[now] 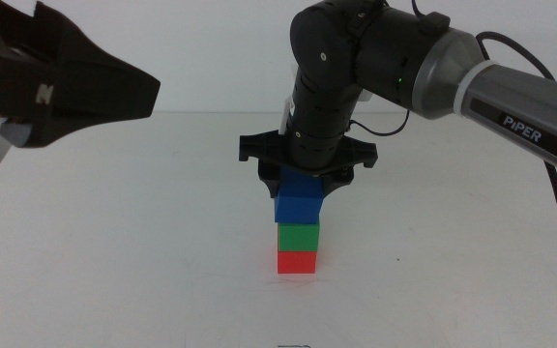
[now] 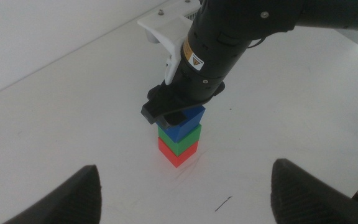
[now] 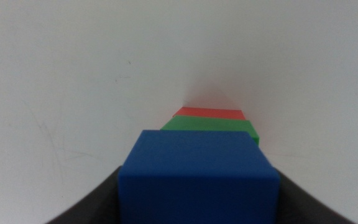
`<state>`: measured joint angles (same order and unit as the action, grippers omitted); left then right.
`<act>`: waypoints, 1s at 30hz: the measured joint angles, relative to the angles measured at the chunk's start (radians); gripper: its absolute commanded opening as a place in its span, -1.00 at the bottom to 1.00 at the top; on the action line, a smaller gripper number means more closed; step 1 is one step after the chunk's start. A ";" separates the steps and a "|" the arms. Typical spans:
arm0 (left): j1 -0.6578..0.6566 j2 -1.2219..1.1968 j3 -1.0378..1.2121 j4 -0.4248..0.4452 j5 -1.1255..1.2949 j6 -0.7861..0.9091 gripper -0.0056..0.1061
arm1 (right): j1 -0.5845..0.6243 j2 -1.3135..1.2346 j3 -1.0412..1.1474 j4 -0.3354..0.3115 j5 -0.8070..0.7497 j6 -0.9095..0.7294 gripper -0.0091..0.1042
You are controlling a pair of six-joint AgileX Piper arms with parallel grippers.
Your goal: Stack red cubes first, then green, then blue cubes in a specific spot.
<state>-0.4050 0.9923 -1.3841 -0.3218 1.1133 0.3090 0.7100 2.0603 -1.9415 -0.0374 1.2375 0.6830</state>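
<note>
Middle view shows my right arm (image 1: 404, 68) bent steeply down over the white desk (image 1: 114, 251), its right gripper (image 1: 305, 172) closed on the blue cube (image 1: 299, 200); my left gripper (image 1: 61, 87) hangs high at the left, jaws spread and holding nothing; right wrist view alone shows the stack end-on, blue atop green cube (image 1: 298, 235) atop red cube (image 1: 297, 261), matte and square-edged.

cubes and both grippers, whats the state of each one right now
red cube: on the table, bottom of the stack
green cube: resting on the red cube
blue cube: on top of the green cube, sitting slightly askew
right gripper: shut on the blue cube
left gripper: open, raised away from the stack
</note>
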 measured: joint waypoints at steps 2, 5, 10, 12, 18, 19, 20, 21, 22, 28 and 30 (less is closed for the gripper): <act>0.000 0.000 0.000 0.000 0.000 0.000 0.78 | 0.000 0.000 0.000 0.000 0.000 0.000 0.25; 0.000 0.000 0.000 0.000 0.000 0.000 0.78 | 0.000 0.000 0.001 0.000 0.000 0.000 0.37; 0.000 0.000 0.000 0.000 0.000 0.000 0.78 | -0.001 -0.005 0.002 0.000 0.000 -0.004 0.46; 0.000 0.000 0.000 0.000 0.000 0.000 0.78 | -0.003 -0.016 0.002 0.000 0.000 -0.014 0.46; 0.000 0.000 0.000 0.000 0.000 0.000 0.78 | -0.024 -0.085 0.002 0.000 0.000 -0.051 0.46; 0.000 0.000 0.000 0.000 0.000 0.000 0.78 | -0.027 -0.103 0.002 0.000 0.001 -0.060 0.46; 0.000 0.000 0.000 0.000 0.000 0.000 0.78 | -0.030 -0.124 0.002 0.000 0.002 -0.069 0.46; 0.000 0.000 0.000 0.000 0.000 0.000 0.78 | -0.035 -0.142 0.003 0.000 0.003 -0.084 0.46; 0.000 0.000 0.000 0.000 0.000 0.000 0.78 | -0.042 -0.168 0.003 0.000 0.004 -0.098 0.46; 0.000 0.000 0.000 0.000 0.000 0.000 0.78 | -0.153 -0.374 0.018 0.010 0.008 -0.244 0.46; 0.000 0.000 0.000 0.000 0.000 0.000 0.78 | -0.218 -0.460 0.064 0.015 0.007 -0.287 0.46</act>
<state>-0.4050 0.9923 -1.3841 -0.3218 1.1133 0.3090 0.4918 1.6007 -1.8771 -0.0224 1.2449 0.3959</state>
